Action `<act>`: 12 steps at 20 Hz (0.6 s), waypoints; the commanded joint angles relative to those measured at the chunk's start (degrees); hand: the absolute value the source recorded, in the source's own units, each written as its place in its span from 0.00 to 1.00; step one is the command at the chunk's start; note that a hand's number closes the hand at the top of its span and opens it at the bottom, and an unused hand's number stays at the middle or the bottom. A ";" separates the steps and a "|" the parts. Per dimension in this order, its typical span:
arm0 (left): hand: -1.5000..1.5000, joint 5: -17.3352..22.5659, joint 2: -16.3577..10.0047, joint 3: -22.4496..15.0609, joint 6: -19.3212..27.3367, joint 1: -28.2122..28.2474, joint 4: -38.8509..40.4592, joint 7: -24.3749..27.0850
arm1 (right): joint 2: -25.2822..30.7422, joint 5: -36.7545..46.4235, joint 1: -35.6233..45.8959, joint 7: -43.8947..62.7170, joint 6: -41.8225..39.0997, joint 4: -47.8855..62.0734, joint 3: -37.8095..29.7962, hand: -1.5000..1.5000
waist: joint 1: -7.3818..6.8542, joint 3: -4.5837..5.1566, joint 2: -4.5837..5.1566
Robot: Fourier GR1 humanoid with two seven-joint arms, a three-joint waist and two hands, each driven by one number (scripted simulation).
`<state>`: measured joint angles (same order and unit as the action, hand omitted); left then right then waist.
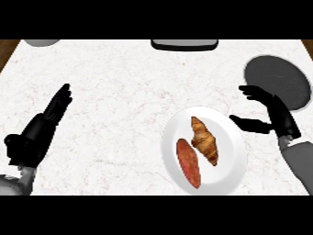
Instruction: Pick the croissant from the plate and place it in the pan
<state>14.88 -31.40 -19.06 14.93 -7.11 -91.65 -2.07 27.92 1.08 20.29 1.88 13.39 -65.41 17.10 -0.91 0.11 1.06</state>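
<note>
Hovering the right hand [275, 114] between the plate [230, 156] and the pan [278, 78], fingers spread, grasping nothing; showing the croissant [205, 140] lying on the plate beside a reddish oblong piece of food [188, 163]; resting the left hand [36, 133], straight-fingered and released, at the counter's [118, 92] left

Bare tabletop [125, 92] left of plate [230, 151], right robot hand [275, 114] over plate-to-pan [277, 80] gap, red food [188, 163] just beside croissant [205, 140]
</note>
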 commanded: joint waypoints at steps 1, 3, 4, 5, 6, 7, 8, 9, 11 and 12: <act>0.50 1.87 -0.45 -0.26 -3.48 -1.21 -1.34 -5.55 | -7.38 6.93 -1.56 2.23 10.32 2.95 3.09 0.00 | 0.59 -0.14 -1.00; 0.50 -1.87 3.40 -1.07 -3.57 -2.22 0.86 -4.86 | -7.18 5.69 -2.69 0.95 6.43 2.45 0.65 0.00 | 0.94 -0.12 -1.06; 0.50 -2.51 3.04 -0.96 -2.84 -2.04 1.35 -4.71 | -9.97 8.60 -1.54 1.54 6.61 5.41 4.57 0.00 | 0.69 -0.12 -1.01; 0.50 -1.75 2.32 -1.10 -2.84 -0.22 -3.34 -6.91 | -6.91 8.25 -2.12 3.56 2.67 3.48 4.88 0.00 | 0.62 -0.12 -1.12; 0.50 1.42 1.05 1.71 -6.19 -4.26 1.26 -5.78 | -2.49 8.31 -0.83 5.97 -1.81 4.16 5.56 0.00 | 0.96 -0.08 -1.01; 0.50 -1.41 3.18 -0.78 -3.76 -2.71 1.57 -4.73 | -2.86 9.50 0.19 10.27 -3.61 2.33 7.88 0.00 | 0.94 -0.04 -1.09; 0.50 -1.98 4.76 -1.39 -1.97 -5.51 1.95 -7.62 | -2.21 12.30 0.41 11.81 -3.63 3.08 10.11 0.00 | 1.20 -0.04 -1.05; 0.50 -1.63 3.51 -0.74 -3.02 -1.85 1.04 -5.04 | 0.38 13.09 3.88 16.37 -5.66 1.35 9.48 0.00 | 0.63 0.01 -1.22; 0.50 -1.01 3.06 0.56 -4.99 -3.83 3.80 -3.95 | 0.33 15.61 5.85 22.49 -9.12 -1.21 12.91 0.00 | 1.13 0.07 -1.22; 0.50 -1.48 3.42 0.23 -4.60 -4.25 3.19 -5.34 | 1.78 14.02 8.02 23.18 -13.61 -0.20 11.69 0.00 | 0.85 0.00 -1.14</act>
<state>13.76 -28.35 -19.26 11.25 -10.42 -89.87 -7.31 27.01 13.15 24.22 17.41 7.35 -64.20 26.40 -0.12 0.09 -0.02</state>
